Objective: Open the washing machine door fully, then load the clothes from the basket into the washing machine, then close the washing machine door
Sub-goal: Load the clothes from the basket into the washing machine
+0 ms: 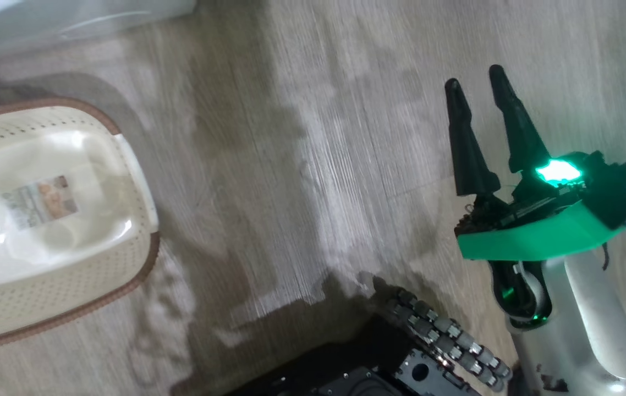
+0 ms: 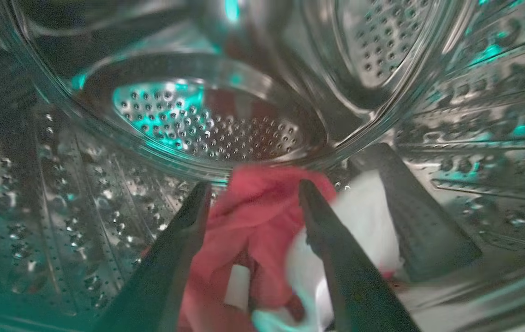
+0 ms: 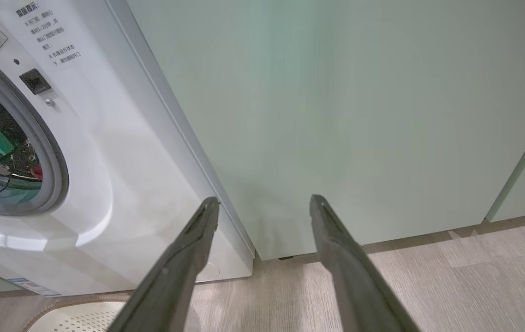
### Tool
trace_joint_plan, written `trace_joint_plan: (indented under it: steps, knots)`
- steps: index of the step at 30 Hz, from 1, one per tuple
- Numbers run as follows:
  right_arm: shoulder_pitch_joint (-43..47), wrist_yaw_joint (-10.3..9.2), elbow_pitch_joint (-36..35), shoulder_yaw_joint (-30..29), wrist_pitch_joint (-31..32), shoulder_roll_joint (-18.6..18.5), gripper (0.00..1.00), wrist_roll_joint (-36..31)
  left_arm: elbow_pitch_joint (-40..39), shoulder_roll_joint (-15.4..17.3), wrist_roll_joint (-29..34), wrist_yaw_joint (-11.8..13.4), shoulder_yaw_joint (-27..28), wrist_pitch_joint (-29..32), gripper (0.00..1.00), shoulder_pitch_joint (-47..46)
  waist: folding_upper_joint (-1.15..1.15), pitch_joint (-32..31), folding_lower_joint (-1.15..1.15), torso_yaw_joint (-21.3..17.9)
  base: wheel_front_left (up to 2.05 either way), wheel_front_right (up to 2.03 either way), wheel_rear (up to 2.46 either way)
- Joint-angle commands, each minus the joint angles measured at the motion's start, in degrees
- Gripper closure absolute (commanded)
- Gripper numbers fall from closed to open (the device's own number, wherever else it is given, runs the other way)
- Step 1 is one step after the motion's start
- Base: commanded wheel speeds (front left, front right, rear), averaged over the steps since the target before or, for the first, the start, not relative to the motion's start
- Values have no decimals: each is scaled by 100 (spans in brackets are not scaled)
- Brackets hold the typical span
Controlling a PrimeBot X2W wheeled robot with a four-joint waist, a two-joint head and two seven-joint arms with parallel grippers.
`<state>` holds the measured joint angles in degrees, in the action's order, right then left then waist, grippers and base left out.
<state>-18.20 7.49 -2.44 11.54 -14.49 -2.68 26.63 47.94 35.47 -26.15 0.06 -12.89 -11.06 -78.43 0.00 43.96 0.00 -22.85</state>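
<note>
Left gripper (image 2: pixel 255 184) spread inside drum (image 2: pixel 207 124), red clothes (image 2: pixel 253 221) between fingers; right gripper (image 3: pixel 265 199) spread, facing green cabinet (image 3: pixel 359 115) beside washing machine (image 3: pixel 105 161).

Inside the drum (image 2: pixel 207 124), in between the fingers of the left gripper (image 2: pixel 254 183): the clothes (image 2: pixel 253 207). Out on the floor (image 1: pixel 291 165), far left, the basket (image 1: pixel 71 301); well away to its right, above the boards, the right gripper (image 1: pixel 473 77). Just beside the washing machine (image 3: pixel 119 161), on the right, a cabinet (image 3: pixel 359 115).

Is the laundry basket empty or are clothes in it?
Empty, as far as visible: the basket shows a bare floor with just a paper label; its left end is cut off.
</note>
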Motion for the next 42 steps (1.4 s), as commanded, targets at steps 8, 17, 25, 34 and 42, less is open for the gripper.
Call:
trace_joint_plan:
  steps: [8, 17, 25, 34, 42]
  knots:
    - [333, 0, -134, -191, -51, -20, 0, -303, -1371, -221, -122, 466, 428, -385, 0, 1501, 0, -586, 0, 479, 0, 0, 0]
    - [459, 0, -55, -426, -51, -20, 0, -695, -4021, -861, 208, 1086, 929, -393, 0, 3952, 0, -1070, 0, 891, 0, 0, 0]
    - [521, 0, 87, -584, 1, -20, 0, -1040, -5196, -1372, 520, 1325, 981, -393, 0, 5609, 0, -1457, 0, 1227, 0, 0, 0]
    - [645, 0, 146, -710, 218, -20, 0, -1259, -5432, -1824, 656, 1360, 885, -394, 0, 6551, 0, -1875, 0, 1509, 0, 0, 0]
    - [825, 0, 195, -765, 401, -20, 0, -1361, -5301, -2106, 757, 1273, 786, -394, 0, 7008, 0, -2305, 0, 1683, 0, 0, 0]
